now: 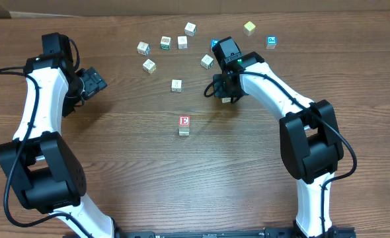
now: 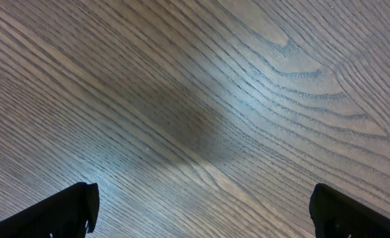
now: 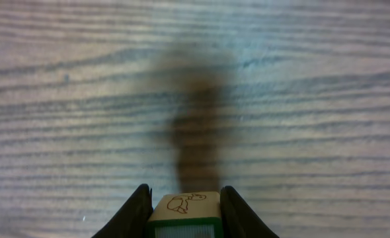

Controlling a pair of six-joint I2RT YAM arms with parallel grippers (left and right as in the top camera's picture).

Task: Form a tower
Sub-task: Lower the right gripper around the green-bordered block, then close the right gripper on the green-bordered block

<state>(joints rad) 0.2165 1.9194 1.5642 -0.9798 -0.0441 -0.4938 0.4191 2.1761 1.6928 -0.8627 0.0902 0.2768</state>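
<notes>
Tower [image 1: 184, 125]: stands near the middle of the table [image 1: 116, 145], alone, touched by neither gripper.
Tower axis: long axis vertical, upright with no visible lean. The top face points straight up at the overhead camera.
Tower top: a white letter E on red, its top toward 12 o'clock. A pale side face shows below it on the 6 o'clock side.
Tower height: the number of cubes cannot be told from above.
Right gripper [image 1: 226, 94]: at about 2 o'clock from the tower and near it, narrowly closed on the held cube [image 3: 184, 211].
Held cube: clamped between both fingers [image 3: 139, 210], pale, with a small line drawing on the visible face and a green edge below it.
Left gripper [image 1: 93, 82]: at about 10 o'clock from the tower and well apart from it, jaws spread fully wide with nothing between them. Its wrist view shows only bare wood.
Loose cubes [image 1: 149, 65]: scattered singly from 11 to 2 o'clock of the tower. The nearest one [image 1: 176, 85] is at 12 o'clock.
</notes>
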